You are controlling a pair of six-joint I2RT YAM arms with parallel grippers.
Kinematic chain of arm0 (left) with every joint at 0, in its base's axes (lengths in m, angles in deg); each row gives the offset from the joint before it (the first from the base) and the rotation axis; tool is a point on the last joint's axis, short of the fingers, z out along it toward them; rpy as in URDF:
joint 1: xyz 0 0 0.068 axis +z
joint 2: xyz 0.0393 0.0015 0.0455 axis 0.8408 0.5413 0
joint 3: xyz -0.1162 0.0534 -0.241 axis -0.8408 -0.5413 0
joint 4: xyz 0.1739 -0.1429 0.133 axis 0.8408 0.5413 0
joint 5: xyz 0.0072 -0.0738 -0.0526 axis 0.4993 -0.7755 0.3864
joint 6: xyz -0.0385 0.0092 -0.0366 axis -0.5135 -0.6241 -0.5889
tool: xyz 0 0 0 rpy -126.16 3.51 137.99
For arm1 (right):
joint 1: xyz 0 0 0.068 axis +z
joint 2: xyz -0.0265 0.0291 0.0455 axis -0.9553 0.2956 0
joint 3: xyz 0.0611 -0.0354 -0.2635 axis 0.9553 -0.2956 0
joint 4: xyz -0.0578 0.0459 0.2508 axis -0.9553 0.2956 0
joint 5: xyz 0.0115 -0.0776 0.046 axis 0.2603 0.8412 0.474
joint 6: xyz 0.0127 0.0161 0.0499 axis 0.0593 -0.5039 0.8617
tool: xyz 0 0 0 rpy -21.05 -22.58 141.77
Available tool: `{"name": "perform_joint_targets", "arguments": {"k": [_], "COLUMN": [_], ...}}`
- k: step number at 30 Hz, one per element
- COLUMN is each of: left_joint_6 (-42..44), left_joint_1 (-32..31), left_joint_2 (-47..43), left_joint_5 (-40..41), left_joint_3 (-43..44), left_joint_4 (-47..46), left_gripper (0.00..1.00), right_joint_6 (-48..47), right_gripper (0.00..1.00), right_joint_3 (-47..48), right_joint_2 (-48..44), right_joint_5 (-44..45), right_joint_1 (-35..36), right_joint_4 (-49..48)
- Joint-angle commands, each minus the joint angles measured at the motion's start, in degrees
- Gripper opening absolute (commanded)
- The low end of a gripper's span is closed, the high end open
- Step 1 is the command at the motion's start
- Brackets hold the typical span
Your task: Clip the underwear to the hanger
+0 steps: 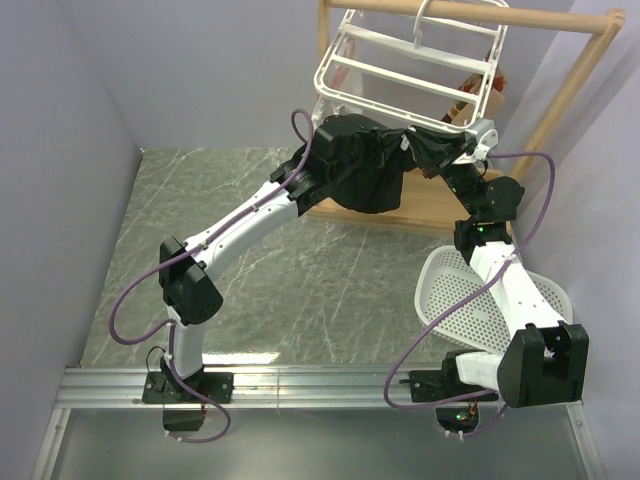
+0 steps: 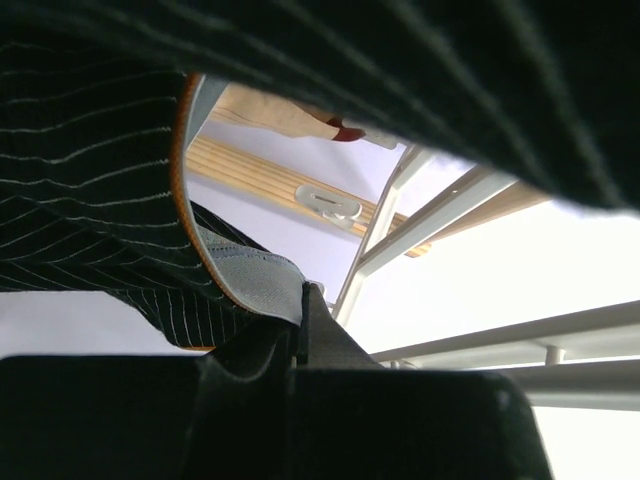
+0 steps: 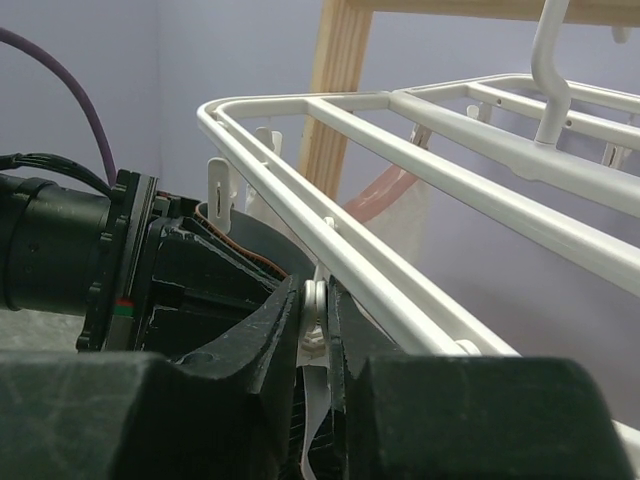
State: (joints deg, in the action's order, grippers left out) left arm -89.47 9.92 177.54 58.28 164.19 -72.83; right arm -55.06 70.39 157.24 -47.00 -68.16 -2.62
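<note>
The white hanger (image 1: 410, 75) hangs tilted from the wooden frame. Just under its near edge the black underwear (image 1: 375, 175) is bunched up. My left gripper (image 2: 303, 300) is shut on the grey, orange-trimmed waistband, and striped black underwear (image 2: 90, 200) fills that view, with the hanger bars (image 2: 430, 225) beyond. My right gripper (image 3: 322, 310) is shut on a small white clip (image 3: 314, 325) hanging from the hanger's near bar (image 3: 330, 215); the clip's two tabs are pressed together. A pale strip of fabric hangs below the clip between the fingers. The underwear (image 3: 250, 245) lies just left of it.
A light wooden frame (image 1: 590, 60) carries the hanger, with its tray base behind the underwear. A white perforated basket (image 1: 470, 295) lies on the table under the right arm. A small reddish-brown item (image 1: 470, 95) and a translucent pouch (image 3: 400, 210) hang at the rack.
</note>
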Motion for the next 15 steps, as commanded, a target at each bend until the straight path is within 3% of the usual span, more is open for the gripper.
{"name": "perform_joint_targets", "arguments": {"k": [1, 3, 11, 15], "left_joint_6": [-15.60, -15.60, -15.42, -15.42], "left_joint_1": [0.02, 0.02, 0.03, 0.03], "left_joint_2": [-3.35, -3.26, -3.00, -2.91], "left_joint_5": [-1.90, -1.99, -1.99, -2.17], "left_joint_3": [2.65, 2.74, 3.53, 3.62], "left_joint_4": [-0.21, -0.12, 0.06, -0.12], "left_gripper": [0.00, 0.00, 0.00, 0.00], "right_joint_6": [-0.94, -0.94, -0.33, 0.29], "right_gripper": [0.22, 0.29, 0.35, 0.45], "right_joint_3": [-0.54, -0.54, -0.10, 0.25], "right_joint_2": [0.69, 0.78, 0.69, 0.52], "right_joint_5": [-0.29, -0.11, -0.28, -0.55], "right_joint_1": [0.72, 0.72, 0.63, 0.72], "right_joint_4": [0.58, 0.58, 0.40, 0.40]}}
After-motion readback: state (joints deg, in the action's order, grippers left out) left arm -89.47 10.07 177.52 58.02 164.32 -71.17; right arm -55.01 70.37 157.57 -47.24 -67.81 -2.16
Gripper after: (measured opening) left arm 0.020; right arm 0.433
